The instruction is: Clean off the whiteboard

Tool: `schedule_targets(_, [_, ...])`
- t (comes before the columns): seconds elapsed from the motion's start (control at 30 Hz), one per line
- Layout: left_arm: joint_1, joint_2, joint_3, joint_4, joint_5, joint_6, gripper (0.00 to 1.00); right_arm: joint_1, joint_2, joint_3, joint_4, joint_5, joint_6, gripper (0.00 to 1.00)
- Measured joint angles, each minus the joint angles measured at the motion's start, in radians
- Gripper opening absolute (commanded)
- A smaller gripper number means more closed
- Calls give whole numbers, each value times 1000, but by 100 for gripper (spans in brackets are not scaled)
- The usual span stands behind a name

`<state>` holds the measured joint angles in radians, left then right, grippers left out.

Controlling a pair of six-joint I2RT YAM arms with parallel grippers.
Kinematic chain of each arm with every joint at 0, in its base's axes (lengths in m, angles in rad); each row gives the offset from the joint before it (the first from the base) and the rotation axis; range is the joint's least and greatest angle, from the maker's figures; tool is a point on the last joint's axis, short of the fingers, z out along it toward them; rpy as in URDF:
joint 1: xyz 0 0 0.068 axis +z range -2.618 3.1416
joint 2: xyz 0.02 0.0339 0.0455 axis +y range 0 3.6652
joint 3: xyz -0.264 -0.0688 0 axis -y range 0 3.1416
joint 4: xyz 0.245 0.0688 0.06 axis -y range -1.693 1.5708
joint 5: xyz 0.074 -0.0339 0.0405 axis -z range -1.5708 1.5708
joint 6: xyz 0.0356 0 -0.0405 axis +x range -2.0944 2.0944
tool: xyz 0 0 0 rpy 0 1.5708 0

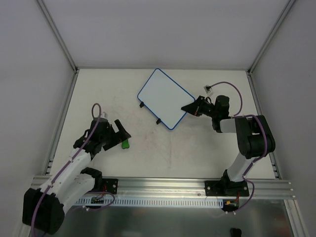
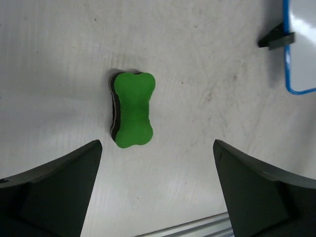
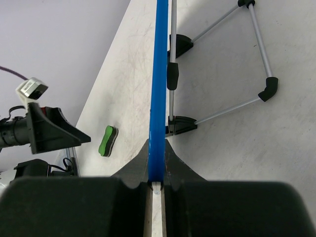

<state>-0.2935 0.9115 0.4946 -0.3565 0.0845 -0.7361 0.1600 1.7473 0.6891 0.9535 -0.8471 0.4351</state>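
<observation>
1. Whiteboard [image 1: 164, 98]: a white board with a thin blue rim. It sits at the far centre of the table [image 1: 197, 158], turned at an angle to the table edges. Two small black tabs [image 1: 159, 121] show on its near-left edge. No marker lines are visible on the white face.

2. Right gripper [image 1: 189, 108]: clamped on the near-right edge of the whiteboard. In the right wrist view the blue rim runs edge-on straight up from between the fingers [image 3: 143, 163], which press on either side of it. A wire stand [image 3: 256, 54] with black joints shows to the right of the rim. How steeply the board is tilted cannot be told.

3. Left gripper [image 1: 121, 131]: positioned at the near left of the table, well apart from the whiteboard. Its jaws are spread wide and grip nothing.

4. Green eraser [image 2: 132, 109]: a bone-shaped block with a black underside, lying flat on the table. It is just ahead of the left gripper, between the lines of the two fingers [image 2: 54, 192] and touching neither.

5. A corner of the whiteboard and one black tab appear at the upper right of the left wrist view.
</observation>
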Motion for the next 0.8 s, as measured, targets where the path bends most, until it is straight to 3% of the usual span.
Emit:
schedule_targets(0.07, [0,-119,-42,9,16,6,99,1,0,0,0,0,0,5])
schedule_targets(0.13, [0,-251,-79,19,22,19,99,1,0,0,0,0,0,14])
schedule_targets(0.2, [0,-353,-100,32,25,24,99,2,0,0,4,-4,3,14])
schedule_targets(0.23, [0,-386,-109,38,28,24,99,2,0,0,10,-8,6,16])
schedule_targets(0.27, [0,-410,-116,39,32,24,99,3,0,0,17,-8,6,23])
schedule_targets(0.4, [0,-423,-129,40,50,27,99,5,0,0,39,-21,13,31])
schedule_targets(0.43, [0,-419,-129,39,55,30,99,5,0,0,42,-24,16,39])
schedule_targets(0.6, [0,-407,-129,38,73,46,99,5,0,0,53,-29,26,58])
schedule_targets(0.63, [0,-411,-130,39,73,47,99,5,0,0,56,-30,28,66])
schedule_targets(0.67, [0,-417,-130,39,74,49,99,5,0,0,60,-30,29,84])
schedule_targets(0.8, [0,-455,-135,37,74,52,99,2,0,0,76,-29,39,98])
